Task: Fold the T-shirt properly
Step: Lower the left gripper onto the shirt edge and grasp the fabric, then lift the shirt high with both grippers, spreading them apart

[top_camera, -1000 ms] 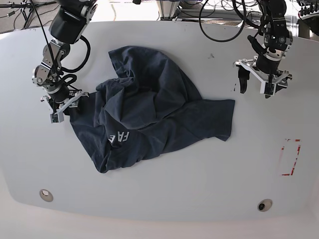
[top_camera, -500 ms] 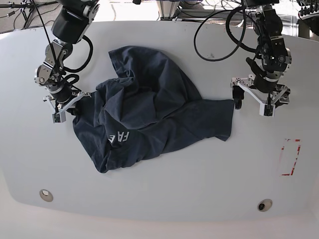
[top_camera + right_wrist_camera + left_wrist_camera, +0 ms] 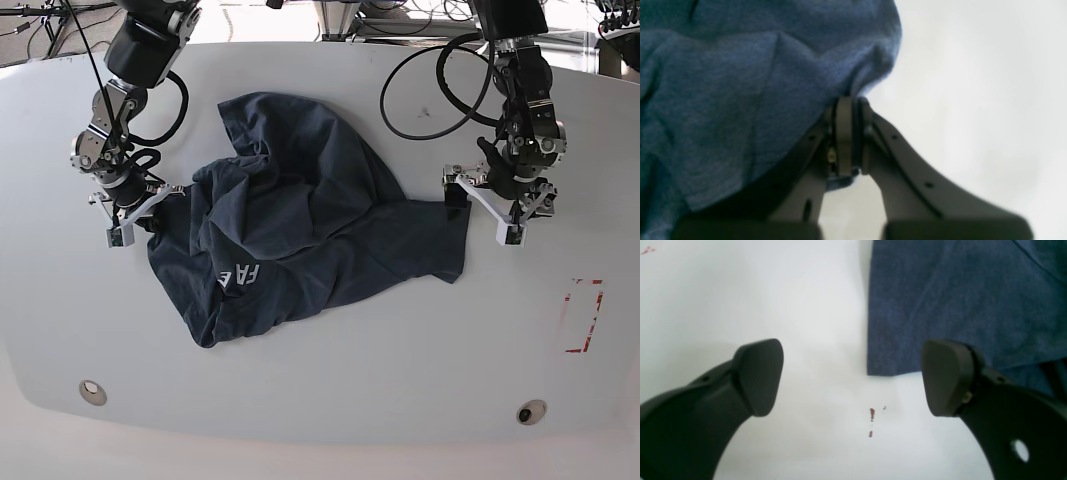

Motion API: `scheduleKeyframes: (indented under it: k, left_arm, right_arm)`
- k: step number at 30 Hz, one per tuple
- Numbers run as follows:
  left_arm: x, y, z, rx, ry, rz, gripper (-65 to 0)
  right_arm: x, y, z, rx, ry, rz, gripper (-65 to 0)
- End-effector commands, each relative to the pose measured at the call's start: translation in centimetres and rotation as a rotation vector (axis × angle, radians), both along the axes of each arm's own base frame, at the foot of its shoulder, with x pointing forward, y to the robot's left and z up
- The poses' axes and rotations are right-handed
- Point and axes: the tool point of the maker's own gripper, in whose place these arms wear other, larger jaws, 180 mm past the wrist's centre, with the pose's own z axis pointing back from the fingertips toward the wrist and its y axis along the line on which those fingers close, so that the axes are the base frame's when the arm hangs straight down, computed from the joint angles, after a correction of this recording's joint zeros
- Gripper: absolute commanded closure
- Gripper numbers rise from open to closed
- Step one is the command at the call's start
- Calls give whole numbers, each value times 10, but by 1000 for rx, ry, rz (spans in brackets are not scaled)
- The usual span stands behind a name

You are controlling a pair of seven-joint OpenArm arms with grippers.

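T-shirt [image 3: 300, 240] lies crumpled mid-table [image 3: 330, 380], white lettering at lower left of the heap, one flat flap reaching right. Right gripper [image 3: 135, 213], left side of base view, pinched closed on the shirt's left edge; cloth bunched at its tips in the wrist view [image 3: 846, 103]. Left gripper [image 3: 482, 208], right of centre, jaws spread wide straddling the flap's corner [image 3: 880, 370], gripping nothing. Small red marks on the table near that corner [image 3: 871, 413].

A broad white table [image 3: 330, 380] fills the view, cables [image 3: 420, 15] behind it.
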Motion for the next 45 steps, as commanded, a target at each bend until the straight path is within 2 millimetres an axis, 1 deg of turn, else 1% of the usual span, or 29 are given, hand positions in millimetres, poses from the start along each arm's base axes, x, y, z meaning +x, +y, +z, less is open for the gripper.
scheduleKeyframes:
  k: [1, 4, 7, 9, 12, 16, 18, 20, 23, 24, 25, 27, 28, 29, 32, 34, 37, 38, 41, 43, 45]
  left_arm:
    - [11, -3, 6, -10, -32, -12, -624]
    - [11, -12, -2, -19, -9, -34, -624]
    - [12, -19, -9, -28, 10, -49, -624]
    - [12, -21, -15, -33, 26, -51, -624]
    - [12, -22, -23, -41, 49, -50, -622]
    - [12, -24, -29, -50, 67, -50, -619]
    - [11, -31, -32, -65, 74, -55, -617]
    - [11, -37, -34, -72, 79, -65, -593]
    - [10, -49, -35, -70, 86, -101, -515]
    - [10, -58, -36, -68, 88, -128, -458]
    - [9, -60, -36, -68, 91, -135, -440]
    - [8, -72, -37, -66, 94, -172, -343]
    - [8, -76, -37, -66, 96, -183, -312]
    - [7, -80, -38, -65, 98, -197, -265]
    - [6, -90, -38, -66, 100, -226, -158]
    - [5, -95, -38, -67, 101, -240, -101]
    - [5, -96, -37, -66, 97, -243, -15]
    - [6, -97, -36, -66, 95, -243, 0]
    - [6, -94, -35, -59, 91, -242, 0]
    - [7, -93, -34, -58, 87, -240, 0]
    - [14, -82, -24, -39, 57, -225, 0]
  right_arm:
    - [1, -4, 3, -25, 11, 12, 0]
    - [2, -4, 5, -30, 4, 12, 0]
    - [5, -6, 13, -44, -18, 14, 0]
    - [7, -7, 18, -54, -29, 15, 0]
    - [10, -2, 22, -50, -44, 17, 0]
    - [12, -2, 28, -61, -57, 19, 0]
    - [12, -2, 29, -64, -60, 19, 0]
    - [12, -2, 29, -64, -61, 19, 0]
    - [13, -2, 29, -62, -63, 19, 0]
    - [13, -2, 30, -63, -64, 19, 0]
    - [13, -2, 30, -63, -64, 19, 0]
    - [13, -2, 30, -64, -66, 19, 0]
    - [13, -1, 30, -62, -66, 19, 0]
    - [13, -1, 30, -62, -66, 19, 0]
    - [13, -1, 31, -63, -67, 19, 0]
    - [13, -1, 31, -63, -67, 19, 0]
    - [15, -2, 36, -74, -79, 20, 0]
    - [14, -3, 37, -78, -82, 20, 0]
    - [7, -4, 38, -98, -76, 25, 0]
    - [8, -6, 45, -117, -88, 27, 0]
    - [8, -8, 55, -141, -99, 30, 0]
